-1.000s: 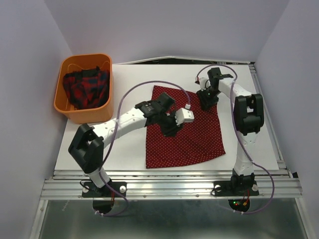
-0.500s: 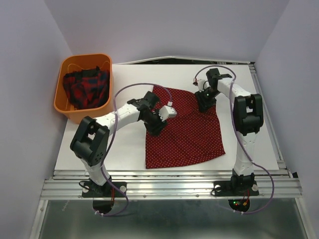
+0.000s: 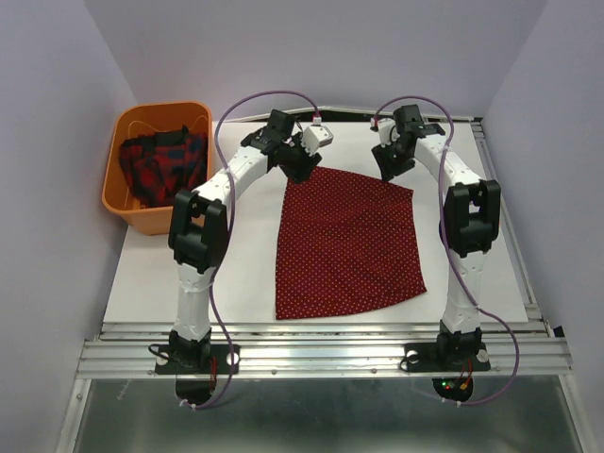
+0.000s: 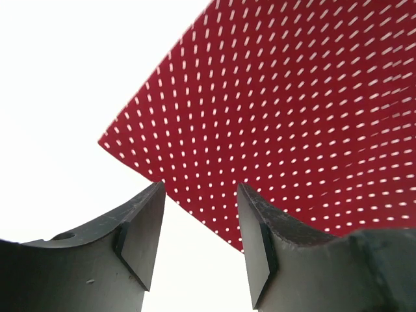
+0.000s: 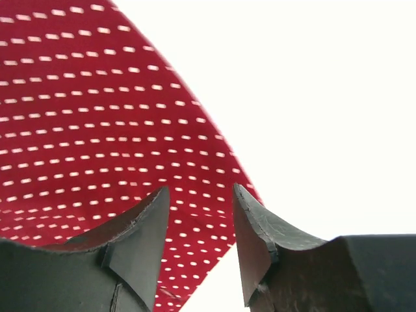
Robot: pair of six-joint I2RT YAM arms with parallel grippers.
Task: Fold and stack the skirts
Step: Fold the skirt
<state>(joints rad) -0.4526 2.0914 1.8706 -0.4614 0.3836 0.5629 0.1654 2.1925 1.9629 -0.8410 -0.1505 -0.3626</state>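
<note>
The dark red polka-dot skirt (image 3: 347,241) lies spread flat in the middle of the white table. The plaid skirt (image 3: 162,168) sits bunched in the orange basket (image 3: 127,212) at the far left. My left gripper (image 3: 301,168) is open over the dotted skirt's far left corner. In the left wrist view the gripper (image 4: 201,240) has its jaws apart, with the skirt's edge (image 4: 292,117) just beyond them. My right gripper (image 3: 388,168) is open over the far right corner. In the right wrist view the gripper (image 5: 201,247) has dotted cloth (image 5: 84,130) showing between its jaws.
The white table top (image 3: 236,274) ends at a metal rail (image 3: 321,354) at the near edge. Purple walls close in on both sides and behind. The basket stands left of the left arm.
My left arm has swung from the middle of the dotted skirt back to its far left corner. My right gripper has moved a little farther back. The skirt's far edge now lies flatter.
</note>
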